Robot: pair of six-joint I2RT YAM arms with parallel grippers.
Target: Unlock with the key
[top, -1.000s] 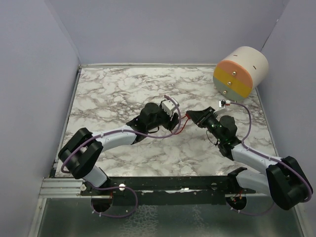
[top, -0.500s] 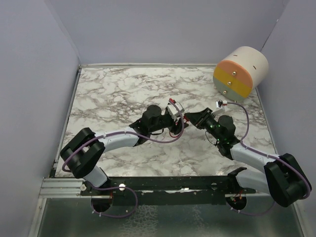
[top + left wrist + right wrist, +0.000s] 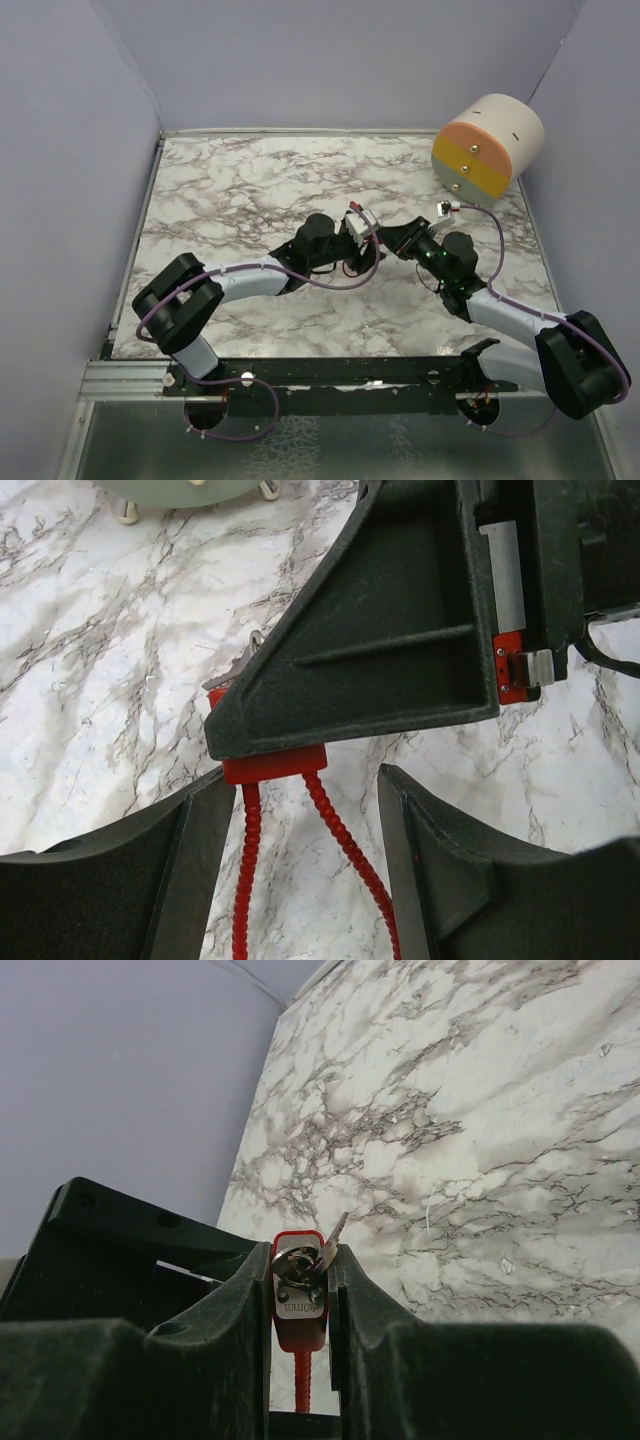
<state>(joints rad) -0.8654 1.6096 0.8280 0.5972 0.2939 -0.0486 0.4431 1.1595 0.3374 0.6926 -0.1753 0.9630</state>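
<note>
Lock (image 3: 298, 1320) tight between right jaws; left jaws apart.

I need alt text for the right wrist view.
The right gripper clamps a small red padlock with a silver metal key at its face. Behind it lie the grey-veined white marble table and a lilac wall.

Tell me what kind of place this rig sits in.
Probably a lab test cell: marble-print tabletop boxed in by plain lavender walls, left arm and right arm bolted to a rail at its near edge.
</note>
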